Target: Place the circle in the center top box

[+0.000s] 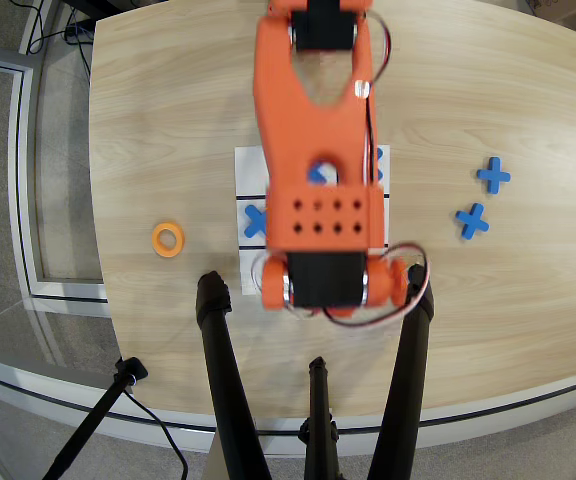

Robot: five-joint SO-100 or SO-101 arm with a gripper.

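One orange circle (pixel 168 239) lies flat on the wooden table, left of the white nine-cell board (pixel 250 168). The orange arm (pixel 318 130) hangs high over the board and looms large in the overhead view. Its wrist block (pixel 325 215) and motor (pixel 323 280) cover the board's middle and right columns, so the center top box is partly hidden. The gripper's fingers are hidden under the wrist, so I cannot see their state or whether they hold anything. A blue cross (pixel 254 221) peeks out in the board's left middle cell.
Two loose blue crosses (pixel 493 175) (pixel 472 220) lie on the table to the right of the board. Black tripod legs (pixel 223 370) (pixel 408 370) rise over the table's near edge. Another blue cross shows through the arm's opening (pixel 318 173).
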